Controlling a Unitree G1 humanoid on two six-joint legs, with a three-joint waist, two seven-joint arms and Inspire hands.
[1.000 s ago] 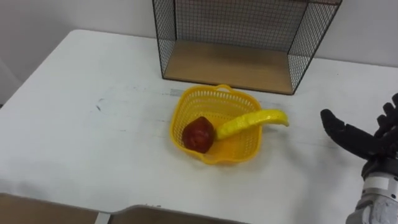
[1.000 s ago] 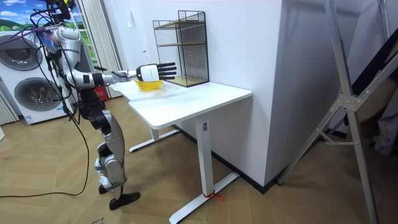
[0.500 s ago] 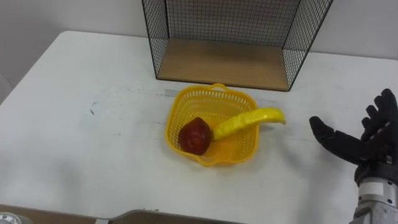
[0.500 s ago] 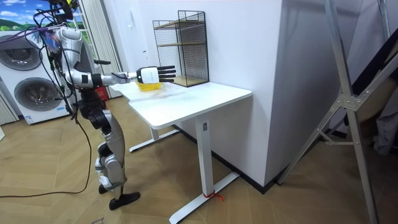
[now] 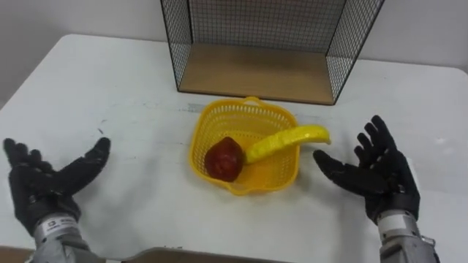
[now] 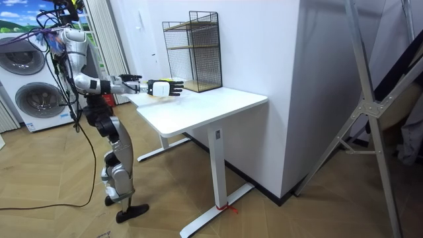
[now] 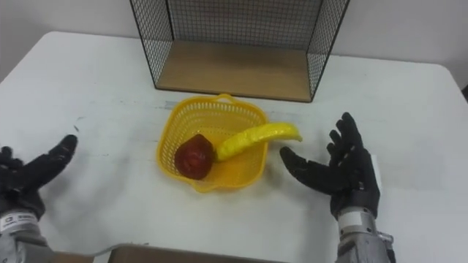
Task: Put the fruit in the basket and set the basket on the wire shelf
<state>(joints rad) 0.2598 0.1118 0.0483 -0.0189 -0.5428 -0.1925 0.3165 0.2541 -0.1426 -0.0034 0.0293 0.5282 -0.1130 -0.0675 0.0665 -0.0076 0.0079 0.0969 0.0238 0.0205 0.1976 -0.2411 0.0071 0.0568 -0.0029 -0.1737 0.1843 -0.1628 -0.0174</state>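
A robot stands at the long side of a white table (image 5: 124, 80) with both arms stretched over it. Its left hand (image 5: 45, 191) and right hand (image 5: 379, 174) are spread with straight fingers, palms turned inward on either side of a yellow basket (image 5: 247, 123), holding nothing. A red apple (image 5: 223, 158) lies in the basket beside a banana (image 5: 285, 141) whose tip juts over the rim towards the right hand, and the basket sits on the tabletop just in front of the wire shelf (image 5: 256, 73).
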